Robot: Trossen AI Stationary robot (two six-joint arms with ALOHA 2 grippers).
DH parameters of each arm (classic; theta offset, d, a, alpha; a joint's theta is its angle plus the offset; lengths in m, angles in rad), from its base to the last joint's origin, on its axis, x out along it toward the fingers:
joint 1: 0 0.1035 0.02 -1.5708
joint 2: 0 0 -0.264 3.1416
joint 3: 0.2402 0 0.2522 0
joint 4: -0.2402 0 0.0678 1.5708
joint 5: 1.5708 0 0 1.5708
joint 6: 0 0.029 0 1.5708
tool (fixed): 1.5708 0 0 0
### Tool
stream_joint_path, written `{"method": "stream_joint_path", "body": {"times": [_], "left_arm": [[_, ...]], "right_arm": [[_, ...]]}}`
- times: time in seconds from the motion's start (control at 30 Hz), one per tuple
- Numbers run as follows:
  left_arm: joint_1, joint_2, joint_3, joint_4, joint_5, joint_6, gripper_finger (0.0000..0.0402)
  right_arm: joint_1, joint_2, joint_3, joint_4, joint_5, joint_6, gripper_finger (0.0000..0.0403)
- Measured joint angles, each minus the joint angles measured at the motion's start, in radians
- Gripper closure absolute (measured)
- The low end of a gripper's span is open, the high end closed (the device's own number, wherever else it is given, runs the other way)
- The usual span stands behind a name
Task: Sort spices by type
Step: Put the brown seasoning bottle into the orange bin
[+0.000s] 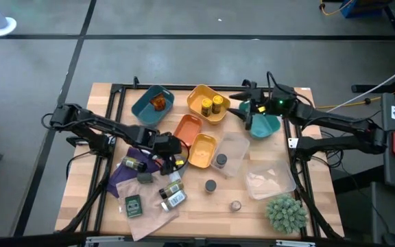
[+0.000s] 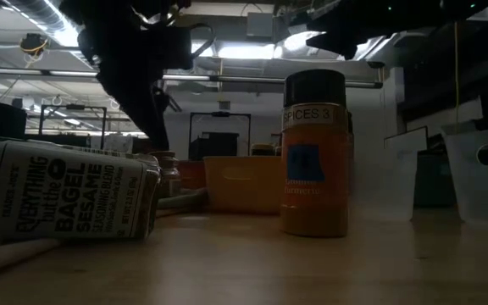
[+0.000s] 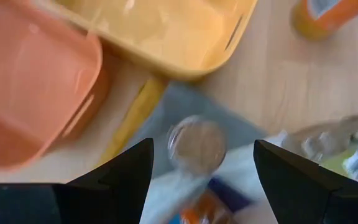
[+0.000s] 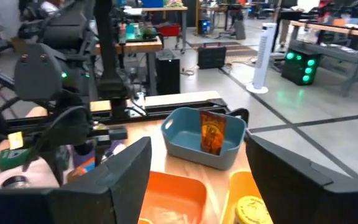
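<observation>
While the left hand [image 1: 173,152] hangs over the clutter at tabletop [image 1: 204,206] centre-left, its fingers [image 3: 120,180] stand wide apart with nothing between them; the left wrist view shows a small round-lidded jar [image 3: 197,144] lying directly below the gap, on a grey sheet, not touched. Just beside it: the orange tray [image 1: 186,127] and a yellow tray [image 1: 203,151], both with no jars in them.

Right hand [image 1: 247,110] sits over the teal tray [image 1: 266,125] at the back right, fingers [image 4: 114,180] parted, gripping nothing.

Sorted so far, per the high view:
- blue tray [image 1: 149,106], back left: one amber-orange packet [image 1: 158,103], standing on edge in the right wrist view.
- back yellow tray [image 1: 208,104]: two dark jars with yellow lids [image 1: 212,104].

Still loose on the tabletop:
- green flat packet [image 1: 134,204] and a white-labelled jar [image 1: 174,197] near the front left, the latter lying on its side; the low view reads "Everything but the Bagel Sesame" on a lying jar [image 2: 66,199].
- a jar [image 1: 133,165] on the purple sheet [image 1: 123,175], left of the left hand.
- grey-lidded jar [image 1: 220,161] in the clear tray [image 1: 235,152], a dark-lidded jar [image 1: 210,185] and another small jar [image 1: 236,205] in front of it.
- upright orange jar labelled "SPICES 3" [image 2: 314,152], black lid, in the low view.

Green spiky plant [image 1: 285,213] at front right, beside a clear tray [image 1: 269,182].
</observation>
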State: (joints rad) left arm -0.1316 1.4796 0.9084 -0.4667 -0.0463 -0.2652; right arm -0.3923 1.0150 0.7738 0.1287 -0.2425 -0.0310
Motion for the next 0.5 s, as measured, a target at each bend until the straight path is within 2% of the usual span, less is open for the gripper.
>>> {"method": "stream_joint_path", "body": {"times": [0.13, 0.5], "left_arm": [[-0.002, 0.002, -0.037, 0.054, -0.001, 0.0, 0.0141], [-0.001, 0.004, -0.052, 0.068, -0.018, -0.021, 0.0141]], "right_arm": [[0.0, -0.008, 0.0, -0.007, -0.016, 0.002, 0.0141], [0.0, -0.009, 0.0, -0.006, -0.045, 0.004, 0.0141]]}}
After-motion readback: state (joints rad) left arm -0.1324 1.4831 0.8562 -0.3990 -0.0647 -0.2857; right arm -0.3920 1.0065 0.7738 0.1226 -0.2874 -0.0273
